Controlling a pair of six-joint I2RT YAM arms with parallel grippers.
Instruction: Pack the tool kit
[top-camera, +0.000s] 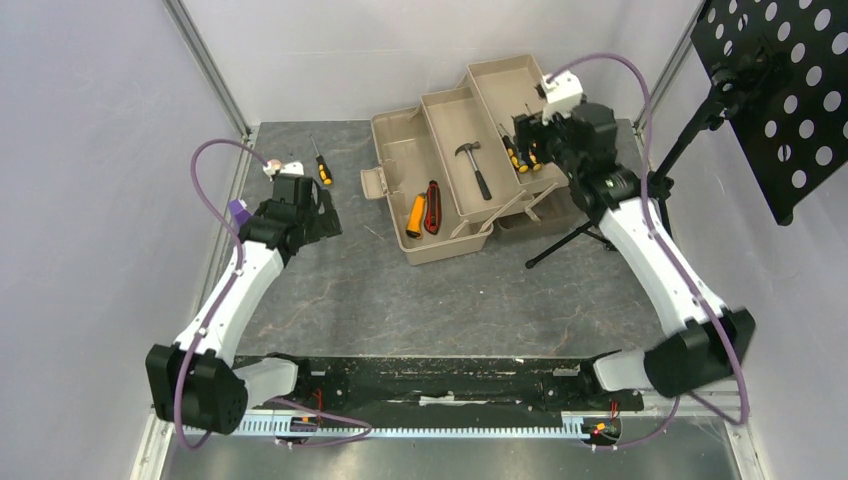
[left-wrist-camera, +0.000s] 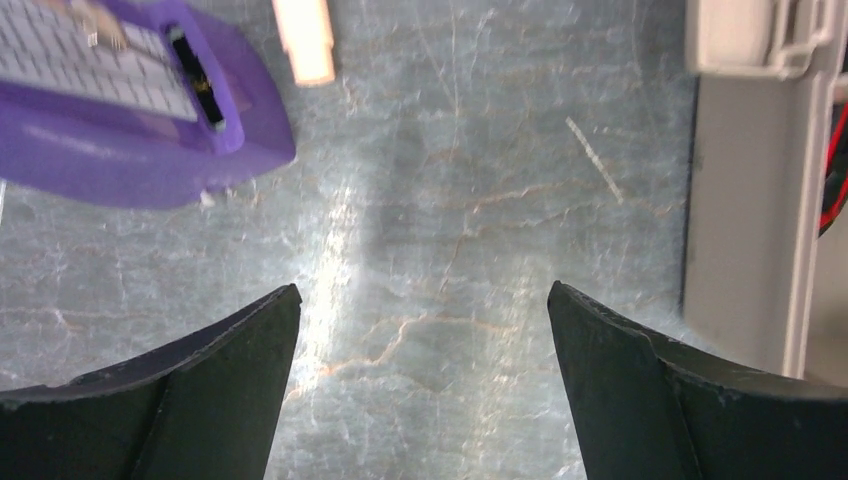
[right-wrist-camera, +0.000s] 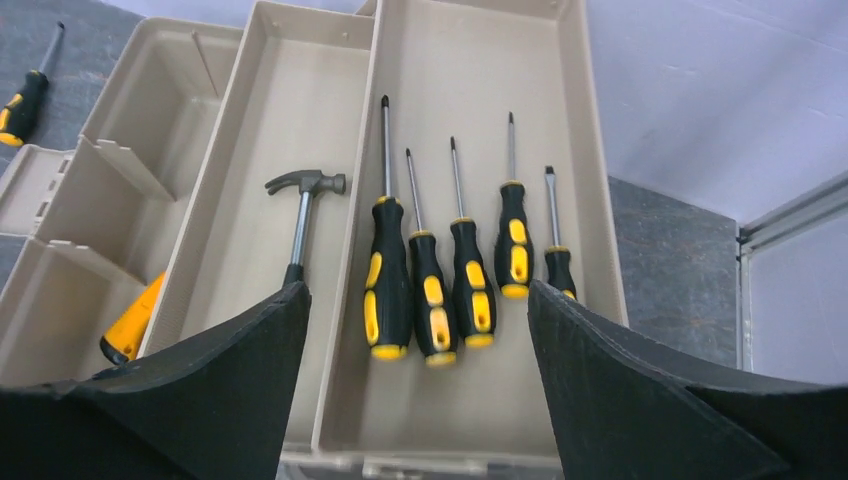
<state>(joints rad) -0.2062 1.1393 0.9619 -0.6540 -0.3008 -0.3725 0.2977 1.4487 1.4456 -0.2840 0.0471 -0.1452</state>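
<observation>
Over the top tray (right-wrist-camera: 470, 60) of the toolbox (top-camera: 398, 165), your right gripper (right-wrist-camera: 415, 295) hangs jaws apart above five screwdrivers (right-wrist-camera: 470, 290); your left gripper (left-wrist-camera: 422, 290) gapes empty over the table (left-wrist-camera: 450, 150)

Purple block (left-wrist-camera: 120, 120) near beige rod (left-wrist-camera: 305, 40); black perforated panel (top-camera: 785, 90) on tripod (top-camera: 585, 238).

Toolbox (top-camera: 400, 150): sitting open, trays fanned.
Screwdrivers (right-wrist-camera: 432, 300): five lying in top tray.
Hammer (right-wrist-camera: 303, 210): lying in middle tray.
Utility knife (top-camera: 432, 207): lying in base.
</observation>
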